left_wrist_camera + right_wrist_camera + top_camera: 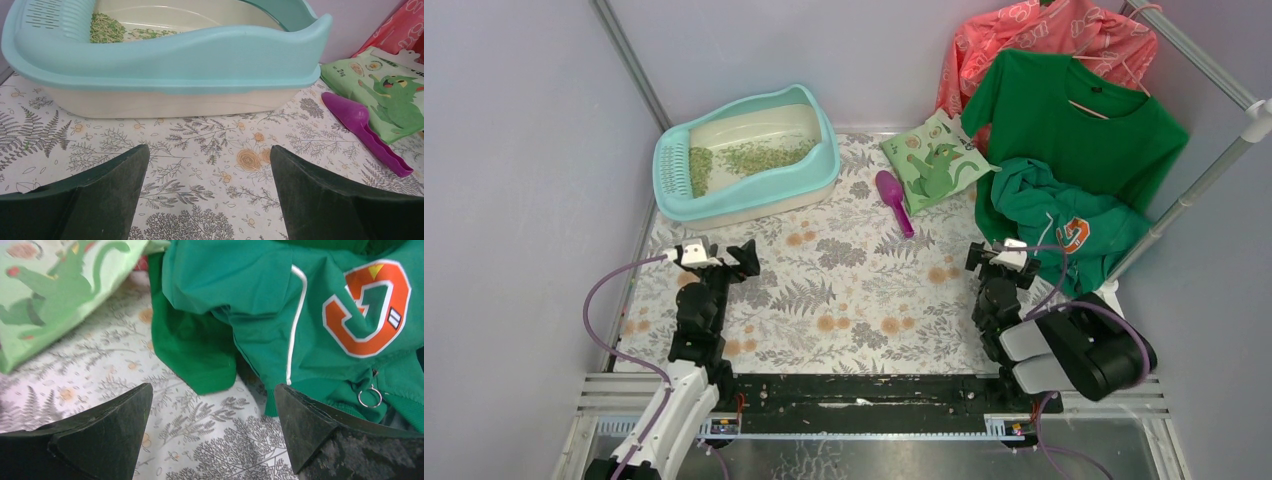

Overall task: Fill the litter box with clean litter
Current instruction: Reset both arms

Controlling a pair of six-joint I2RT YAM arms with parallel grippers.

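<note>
Top external view: the litter box point(764, 188) is sitting at the far left of the counter point(844, 300), with its grated end toward the left wall.
Clean litter: a thin scatter of clean litter point(759, 155) is lying in the basin, thickest beside the grate. Much of the cream floor is showing bare, so the fill is looking barely begun.
Supply: the light green printed bag point(936, 160) is lying flat to the right of the box. The purple scoop point(894, 202) is lying just beside the bag's left edge with its bowl pointing away from the arms. Both are probably sitting between the arms so that either one is able to reach them.
Left gripper: the left gripper point(716, 255) is hovering low over the counter in front of the box, its fingers standing wide apart and holding nothing. Its wrist camera is facing the box's front wall, with the scoop off to the right.
Right gripper: the right gripper point(1002, 255) is hanging near the counter's right side, likewise spread wide and empty. It is facing a crumpled green hoodie point(310, 315) and a corner of the bag.
Clutter: the hoodie is lying beside the bag, under a green T-shirt point(1074, 120) and a pink garment point(1044, 40) hanging on a rack. None of it is serving the job, and it is crowding the right arm's approach.
Next move, by my reckoning: the right arm is sitting nearer the bag and scoop, while the left is sitting nearer the box.
</note>
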